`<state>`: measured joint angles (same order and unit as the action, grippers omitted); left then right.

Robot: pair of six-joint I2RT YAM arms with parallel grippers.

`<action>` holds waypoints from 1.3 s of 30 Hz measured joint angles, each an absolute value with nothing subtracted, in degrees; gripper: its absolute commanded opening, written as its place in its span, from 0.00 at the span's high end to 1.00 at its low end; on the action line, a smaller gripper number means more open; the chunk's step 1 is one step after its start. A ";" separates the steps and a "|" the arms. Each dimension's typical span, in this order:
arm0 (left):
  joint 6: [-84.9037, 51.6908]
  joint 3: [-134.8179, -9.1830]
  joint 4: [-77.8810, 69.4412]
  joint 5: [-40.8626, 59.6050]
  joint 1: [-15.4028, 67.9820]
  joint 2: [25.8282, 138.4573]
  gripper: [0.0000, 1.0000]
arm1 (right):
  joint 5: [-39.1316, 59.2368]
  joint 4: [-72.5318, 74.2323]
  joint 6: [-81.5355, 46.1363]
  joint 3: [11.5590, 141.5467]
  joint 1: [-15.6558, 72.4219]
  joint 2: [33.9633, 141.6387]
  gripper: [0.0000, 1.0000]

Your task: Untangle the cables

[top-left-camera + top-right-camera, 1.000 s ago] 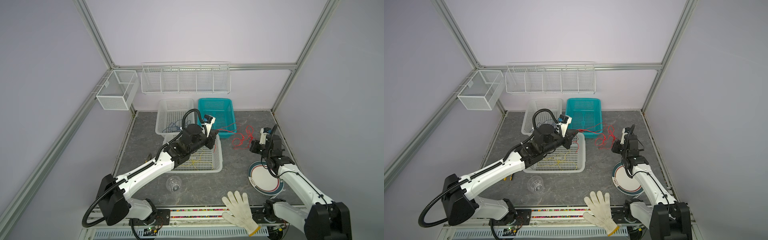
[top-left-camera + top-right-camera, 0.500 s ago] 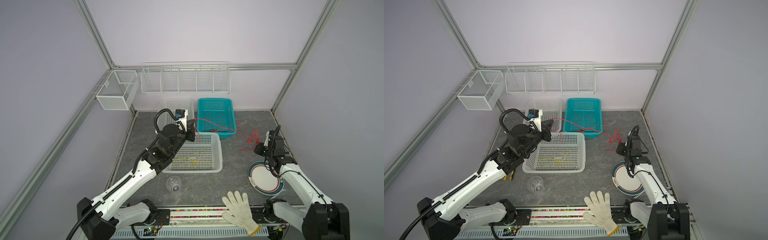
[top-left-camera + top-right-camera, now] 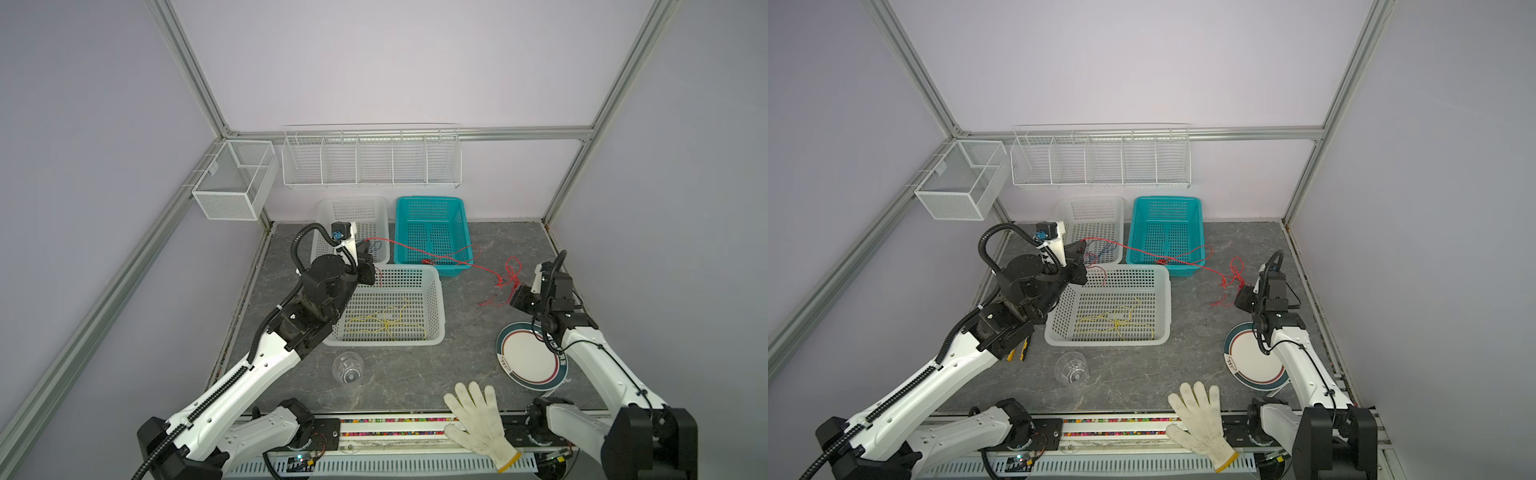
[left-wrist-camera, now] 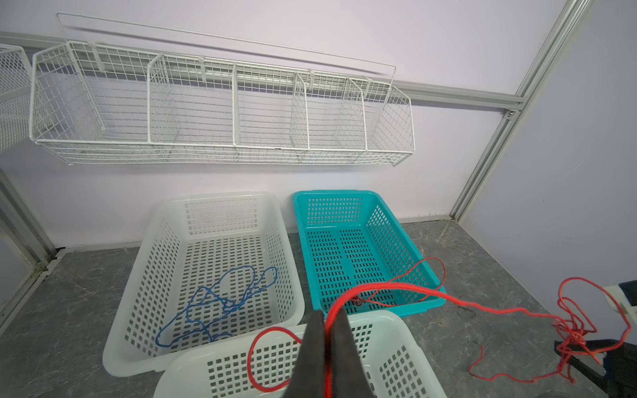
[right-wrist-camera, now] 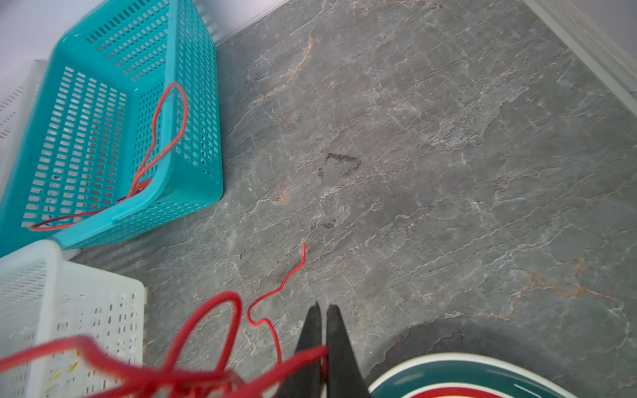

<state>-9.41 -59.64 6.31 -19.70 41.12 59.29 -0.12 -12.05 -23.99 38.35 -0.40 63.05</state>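
White arms (image 3: 266, 363), black joints (image 3: 326, 278), corrugated hoses (image 3: 296, 249), tapered black gripper fingers (image 4: 313, 344)

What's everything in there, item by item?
back white basket: one, white, by back wall.
front white basket: one, white, mid-table.
teal basket: one, teal, beside back white basket.
red cable: one, red, stretched left to right, looping into teal basket.
blue cable: one, blue, in back white basket.
yellow cable: one, yellow, in front white basket.
plate: one, white, green-rimmed, right side.
glove: one, white, front edge.
cup: one, clear, before front white basket.
wire rack: one, white, back wall.
mesh box: one, white, left wall.
left gripper: one, black, shut on red cable.
right gripper: one, black, shut on red cable.
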 measured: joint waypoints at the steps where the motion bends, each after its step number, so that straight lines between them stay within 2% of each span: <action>1: -9.39 -59.44 6.20 -19.51 41.04 59.07 1.00 | 0.30 -12.10 -23.99 38.37 -0.40 62.85 0.93; 12: -9.37 -56.45 1.17 -14.35 40.51 56.60 1.00 | -0.08 -14.96 -23.77 39.81 -1.89 60.80 0.94; 23: -7.20 -53.17 4.67 -11.44 40.95 48.38 1.00 | 6.81 -12.58 -25.12 39.79 -5.54 67.83 0.93; 30: -6.76 -53.17 5.74 -11.44 40.93 47.59 1.00 | 8.80 -12.21 -25.28 39.86 -5.54 68.60 0.93; 34: -6.94 -53.25 3.42 -8.78 40.64 49.87 1.00 | 9.30 -11.99 -25.04 39.31 -5.65 64.49 0.93; 39: -9.02 -54.63 -4.80 1.30 40.86 57.60 1.00 | 9.47 -11.92 -23.99 38.63 -5.02 54.63 0.93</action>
<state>-9.02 -54.63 -4.80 1.30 40.86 57.60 9.47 -11.92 -23.99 38.63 -5.02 54.63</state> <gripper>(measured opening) 0.048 0.068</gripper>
